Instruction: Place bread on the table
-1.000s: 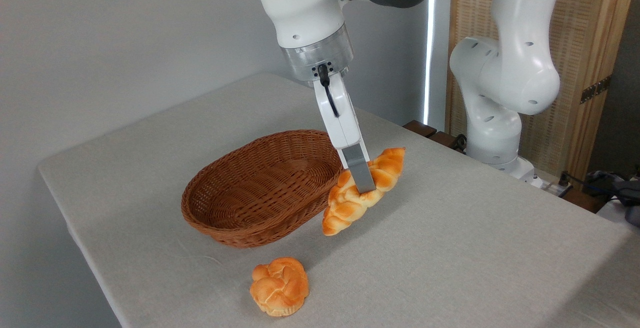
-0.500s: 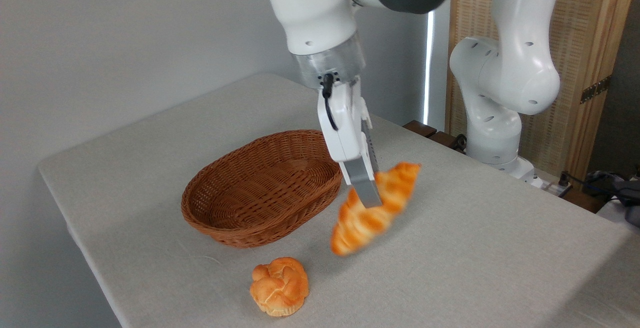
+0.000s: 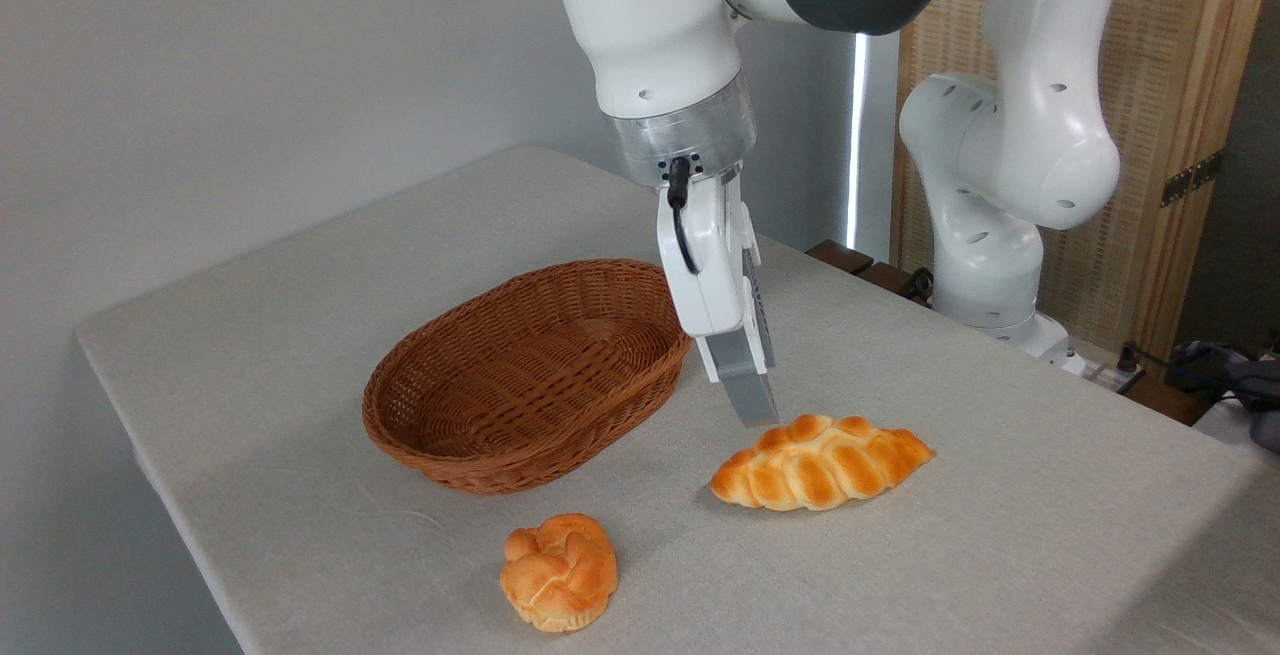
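Note:
The bread [image 3: 820, 462], a braided golden-orange loaf with tapered ends, lies flat on the table [image 3: 960, 555], a little right of the basket. My gripper [image 3: 757, 413] hangs just above the loaf's left half, pointing down. Its fingers [image 3: 745, 385] are seen edge-on, one behind the other, and hold nothing. The loaf is free of them.
A brown oval wicker basket [image 3: 500, 460] stands left of the gripper with nothing in it. A small round knotted bun [image 3: 558, 570] sits near the table's front edge. A second white arm [image 3: 985, 265] rises at the back right, past the table's far edge.
The loaf was held tilted in the air beside the basket. The gripper carried it right, then let go, and it now lies flat on the cloth.

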Robot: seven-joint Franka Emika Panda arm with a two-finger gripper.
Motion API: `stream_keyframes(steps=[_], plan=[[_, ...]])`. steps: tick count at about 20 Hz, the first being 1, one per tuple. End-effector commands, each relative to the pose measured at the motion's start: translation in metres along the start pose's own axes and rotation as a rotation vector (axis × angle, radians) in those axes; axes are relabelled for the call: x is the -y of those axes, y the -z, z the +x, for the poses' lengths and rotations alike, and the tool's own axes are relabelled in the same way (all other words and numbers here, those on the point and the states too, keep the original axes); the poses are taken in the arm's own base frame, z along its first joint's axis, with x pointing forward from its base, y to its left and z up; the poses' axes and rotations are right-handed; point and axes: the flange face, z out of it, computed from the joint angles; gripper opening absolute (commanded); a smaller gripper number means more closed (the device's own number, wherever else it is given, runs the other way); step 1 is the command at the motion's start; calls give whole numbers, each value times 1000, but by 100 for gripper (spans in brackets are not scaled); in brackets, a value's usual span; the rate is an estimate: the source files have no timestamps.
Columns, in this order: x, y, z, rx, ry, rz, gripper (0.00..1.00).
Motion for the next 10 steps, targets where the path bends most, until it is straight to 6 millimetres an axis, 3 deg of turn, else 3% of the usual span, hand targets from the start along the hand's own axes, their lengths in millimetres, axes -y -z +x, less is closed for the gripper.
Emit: stream_keyframes(steps=[1, 6, 10], plan=[[-1, 14, 5, -38, 173, 37, 100], [15, 54, 33, -88, 551, 89, 100], [24, 76, 62, -102, 708, 125, 100]])
